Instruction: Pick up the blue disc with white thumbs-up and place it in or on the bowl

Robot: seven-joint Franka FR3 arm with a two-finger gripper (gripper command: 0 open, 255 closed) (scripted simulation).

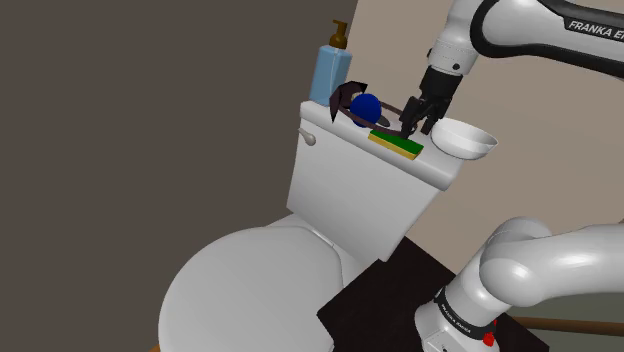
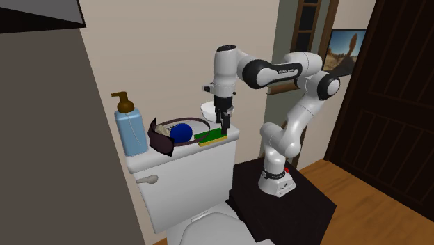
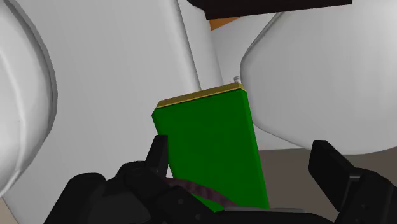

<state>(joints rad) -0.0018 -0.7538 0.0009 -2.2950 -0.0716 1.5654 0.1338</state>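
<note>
A round blue disc [image 1: 367, 105] [image 2: 182, 131] lies on the white toilet tank lid [image 1: 345, 128], against a dark crumpled thing with a thin brown ring [image 1: 345, 100]. Its white mark is not visible. The white bowl [image 1: 463, 140] [image 2: 208, 110] [image 3: 318, 83] stands at the lid's other end. Between the two lies a flat green slab with a yellow edge [image 1: 397, 145] [image 2: 211, 136] [image 3: 216, 146]. My black gripper [image 1: 415, 128] [image 2: 222, 127] [image 3: 245, 165] hangs open just above this slab's bowl-side end, holding nothing, a short way from the disc.
A blue soap bottle with a brown pump [image 1: 332, 68] [image 2: 130, 129] stands at the lid's far end beside the wall. Below the tank is the closed toilet seat [image 1: 250, 290]. My stand [image 2: 278, 198] sits beside the toilet.
</note>
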